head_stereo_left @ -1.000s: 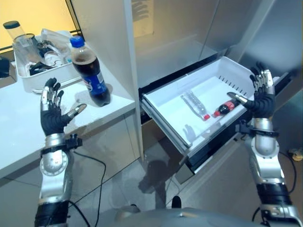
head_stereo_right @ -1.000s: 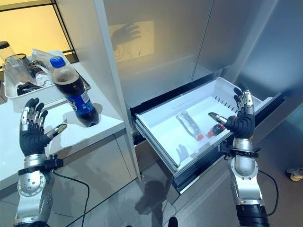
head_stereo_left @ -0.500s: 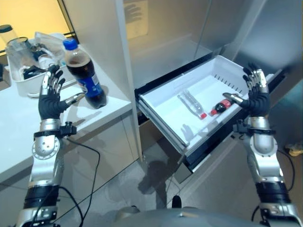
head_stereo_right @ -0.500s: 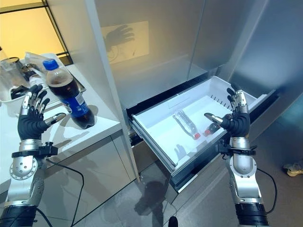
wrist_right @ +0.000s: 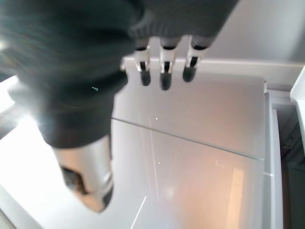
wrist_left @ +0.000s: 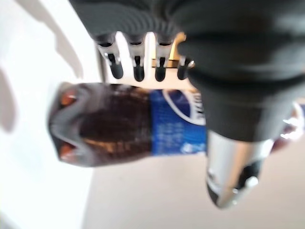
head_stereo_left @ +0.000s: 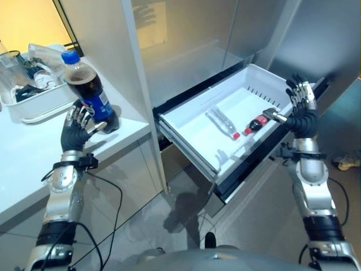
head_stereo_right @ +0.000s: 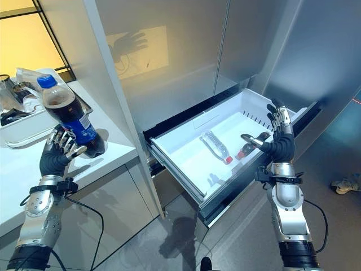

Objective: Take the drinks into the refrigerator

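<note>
Nearest me, the left hand [head_stereo_left: 76,129] has its fingers spread wide, just beside the big cola bottle [head_stereo_left: 90,93] standing upright near the edge of the white surface [head_stereo_left: 28,152]; nothing is gripped yet. The step looks like reaching to grasp it. On the right, the right hand [head_stereo_left: 300,110] hangs open at the pulled-out fridge drawer [head_stereo_left: 192,132], where a clear bottle [head_stereo_left: 221,122] and a small cola bottle [head_stereo_left: 255,122] already lie. Next, the fingers need to wrap the big bottle's body. Farther left sits a white tray [head_stereo_left: 34,107] of odds and ends.

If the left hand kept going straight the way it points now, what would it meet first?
Most likely the cola bottle standing on the white counter. The left hand is open right beside its lower part, fingers toward it; whether a gap remains is unclear.
</note>
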### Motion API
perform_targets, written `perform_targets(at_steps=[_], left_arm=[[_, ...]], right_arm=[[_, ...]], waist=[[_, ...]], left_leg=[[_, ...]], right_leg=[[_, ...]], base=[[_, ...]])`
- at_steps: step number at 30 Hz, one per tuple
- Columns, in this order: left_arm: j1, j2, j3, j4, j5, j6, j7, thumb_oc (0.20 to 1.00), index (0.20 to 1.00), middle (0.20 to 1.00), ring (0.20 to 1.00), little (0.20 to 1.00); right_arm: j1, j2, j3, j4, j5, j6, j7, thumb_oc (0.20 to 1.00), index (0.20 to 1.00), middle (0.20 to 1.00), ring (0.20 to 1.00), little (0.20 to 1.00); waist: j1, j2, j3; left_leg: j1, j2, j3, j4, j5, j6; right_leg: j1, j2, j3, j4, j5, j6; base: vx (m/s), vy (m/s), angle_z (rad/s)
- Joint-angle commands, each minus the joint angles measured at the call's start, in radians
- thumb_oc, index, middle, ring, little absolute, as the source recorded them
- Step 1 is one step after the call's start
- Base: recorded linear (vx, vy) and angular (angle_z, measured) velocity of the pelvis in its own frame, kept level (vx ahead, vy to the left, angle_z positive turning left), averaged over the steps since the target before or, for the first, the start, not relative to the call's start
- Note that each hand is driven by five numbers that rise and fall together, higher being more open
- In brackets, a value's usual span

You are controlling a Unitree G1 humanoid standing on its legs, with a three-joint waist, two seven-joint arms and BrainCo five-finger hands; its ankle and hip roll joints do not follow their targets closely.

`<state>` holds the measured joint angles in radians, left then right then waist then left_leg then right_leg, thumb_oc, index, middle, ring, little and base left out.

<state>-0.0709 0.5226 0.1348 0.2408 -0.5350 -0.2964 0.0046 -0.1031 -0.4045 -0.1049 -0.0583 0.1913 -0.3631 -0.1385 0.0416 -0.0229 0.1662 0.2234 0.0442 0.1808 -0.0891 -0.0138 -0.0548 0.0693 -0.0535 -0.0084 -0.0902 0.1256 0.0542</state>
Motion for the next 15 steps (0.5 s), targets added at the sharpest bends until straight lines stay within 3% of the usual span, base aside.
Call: perform_targets(at_steps=[1,15], left_arm=[[-0.099,0.020,-0.023,0.042,-0.024,-0.031,0.000,1.000,1.000,1.000,1.000,1.000],[-0.104,-0.001,-0.035,0.035,-0.028,-0.024,-0.015,1.000,1.000,1.000,1.000,1.000]], right_arm=[[-0.099,-0.029,-0.018,-0.076,0.034,-0.032,0.006,1.000,1.000,1.000,1.000,1.000],[-0.071,-0.026,-0.017,-0.086,0.044,-0.025,0.039,1.000,1.000,1.000,1.000,1.000]], waist=[[0.001,0.005,-0.001],[-0.007,-0.003,-0.005]], left_leg=[[0.013,-0.032,-0.052,0.002,-0.088,0.048],[0.016,-0.027,-0.053,0.002,-0.084,0.043]], right_leg=[[0.008,-0.032,-0.051,0.136,-0.109,0.067],[0.011,-0.027,-0.051,0.135,-0.106,0.063]], base=[[0.00,0.000,0.00],[0.00,0.000,0.00]])
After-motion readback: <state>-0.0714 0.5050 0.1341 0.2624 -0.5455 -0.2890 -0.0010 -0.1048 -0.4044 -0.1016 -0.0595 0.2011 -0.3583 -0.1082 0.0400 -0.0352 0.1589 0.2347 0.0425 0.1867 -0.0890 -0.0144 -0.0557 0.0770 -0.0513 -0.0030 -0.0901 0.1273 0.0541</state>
